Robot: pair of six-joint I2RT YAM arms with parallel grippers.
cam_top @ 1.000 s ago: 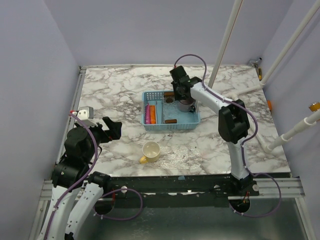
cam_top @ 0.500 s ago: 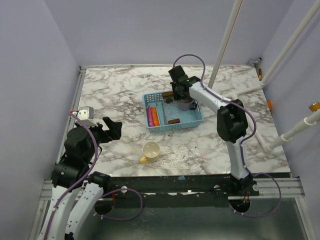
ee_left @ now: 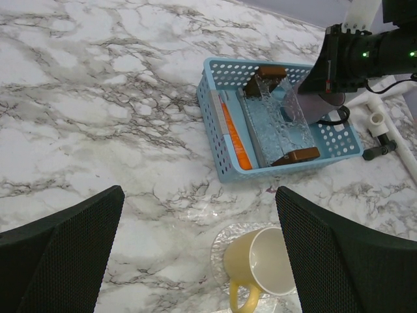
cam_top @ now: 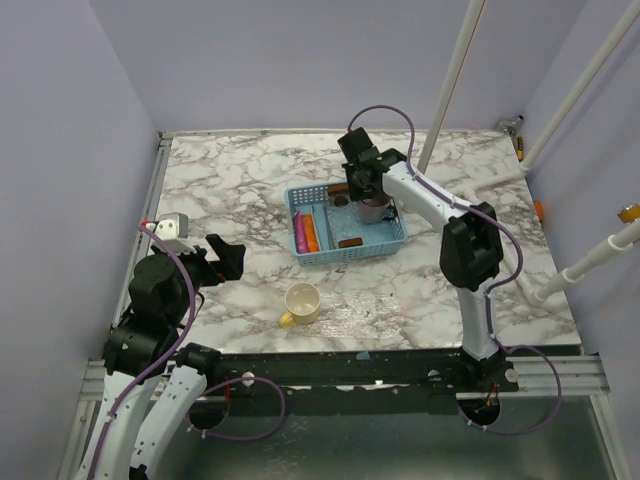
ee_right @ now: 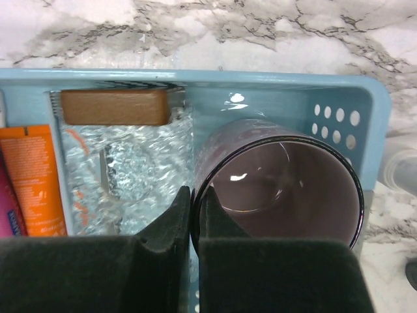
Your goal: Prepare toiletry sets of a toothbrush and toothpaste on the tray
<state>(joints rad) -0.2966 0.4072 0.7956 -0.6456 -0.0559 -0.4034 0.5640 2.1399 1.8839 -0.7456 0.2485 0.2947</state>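
The right pincer [ee_right: 194, 202] pinches the rim of the purple-grey mug [ee_right: 280, 189], which stands in the tray [ee_right: 273, 78]. Its arm reaches far across the desk [cam_top: 230, 190]. Orange toothpaste [ee_right: 36, 182] lies at the tray's left end. The left pincer [cam_top: 222, 258] gapes wide, its arm folded near its base.

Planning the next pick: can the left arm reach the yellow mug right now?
Probably yes. The yellow mug stands in the open, ahead of the open left gripper, with nothing between them.

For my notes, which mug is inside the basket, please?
The purple-grey mug, rim pinched by the right gripper; the yellow mug stands outside on the table.
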